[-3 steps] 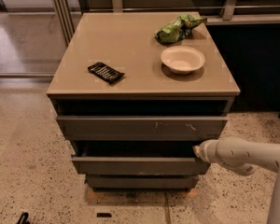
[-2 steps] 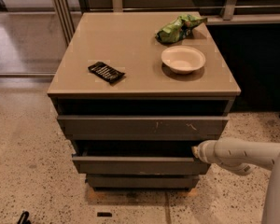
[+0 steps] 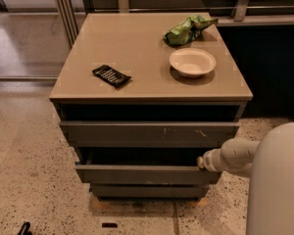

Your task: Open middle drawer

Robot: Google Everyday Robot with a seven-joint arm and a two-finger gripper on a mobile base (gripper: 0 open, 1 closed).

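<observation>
Middle drawer (image 3: 147, 174), judged rigid and light, is best pulled by its top lip under the desk's (image 3: 137, 48) front-right corner, where the gripper (image 3: 202, 161) is set, its state indiscernible.

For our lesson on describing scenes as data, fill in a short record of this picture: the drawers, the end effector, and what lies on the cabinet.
middle drawer: partly open, front out past the bottom drawer
top drawer: pale scratches on its front
end effector: at the middle drawer's right end, by its top edge
cabinet top: holds three things
back right: green bag
right: bowl, empty
left: black packet, lying flat
</observation>
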